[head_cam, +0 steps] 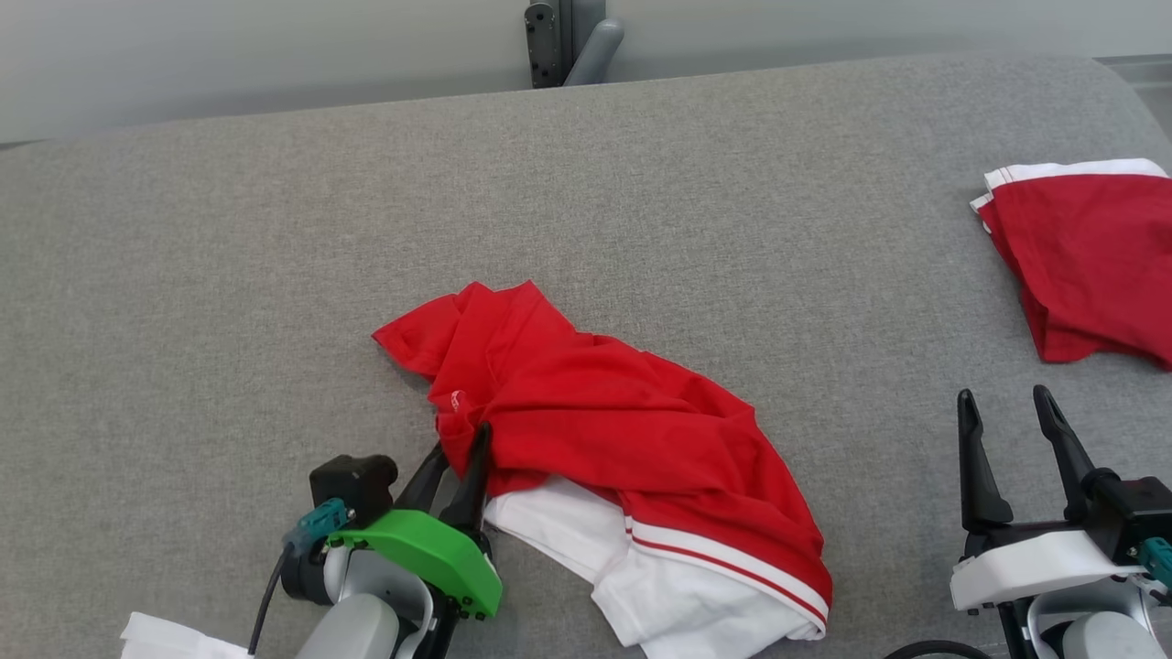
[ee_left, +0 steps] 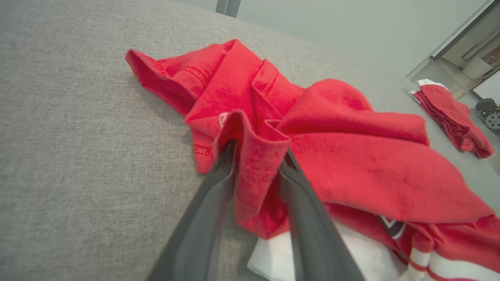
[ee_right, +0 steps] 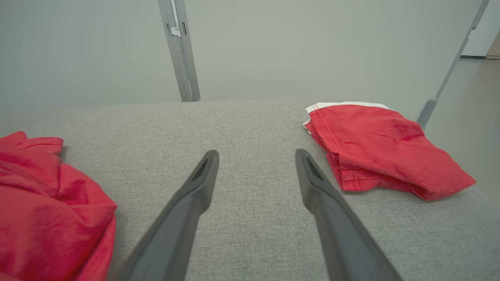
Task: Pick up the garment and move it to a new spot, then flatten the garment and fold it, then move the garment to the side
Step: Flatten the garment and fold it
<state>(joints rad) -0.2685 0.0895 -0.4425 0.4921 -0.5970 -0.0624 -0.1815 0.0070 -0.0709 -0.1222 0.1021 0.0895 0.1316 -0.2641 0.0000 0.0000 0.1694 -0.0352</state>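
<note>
Left gripper (head_cam: pixel 465 441) low at the near edge of the red-and-white garment (head_cam: pixel 623 430), fingers (ee_left: pixel 211 203) half apart astride a loose fold, right gripper (head_cam: pixel 1004 394) hovering over grey cushion (head_cam: pixel 641 183), spread wide, empty.

Folded red cloth (head_cam: pixel 1090 265) partly beyond right edge; white scrap (head_cam: pixel 169 639) beyond bottom.

Soft matt red cloth garment (head_cam: pixel 595 403) — on coarse grey woven table cover (head_cam: pixel 183 275).
</note>
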